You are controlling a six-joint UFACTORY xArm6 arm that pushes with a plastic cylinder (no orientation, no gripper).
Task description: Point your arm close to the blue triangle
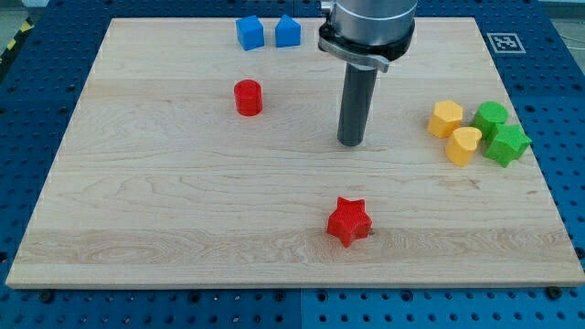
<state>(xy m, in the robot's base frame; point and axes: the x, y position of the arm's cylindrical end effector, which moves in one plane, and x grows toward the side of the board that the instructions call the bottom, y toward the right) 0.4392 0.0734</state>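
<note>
- While my tip (351, 143) rests on the wooden board (164, 201) a bit right of centre, no block touches it; rod stands upright under the arm's grey collar (366, 37).
- No jaws on this arm, just a plain rod, so nothing is clamped or held.
- Blue triangle (288, 31) sits near the view's top edge of the board, up and to the left of my tip, well apart from it.
- Blue cube (249, 33) is just beside the triangle on its left, small gap btw them.
- Red cylinder (248, 97) lies left of my tip, below the blue pair, standing alone.
- Red star (349, 220) lies toward the view's bottom, almost straight below my tip, apart from it.
- At the view's right, 4 blocks cluster: yellow hexagon (446, 119), yellow heart (463, 144) below it, green cylinder and green star (507, 143) at far right.
- Yellow heart and green star look close to touching; can't tell for sure.
- Black-and-white marker tag (504, 42) sits off the board's top right corner, on the blue perforated table (558, 110).
</note>
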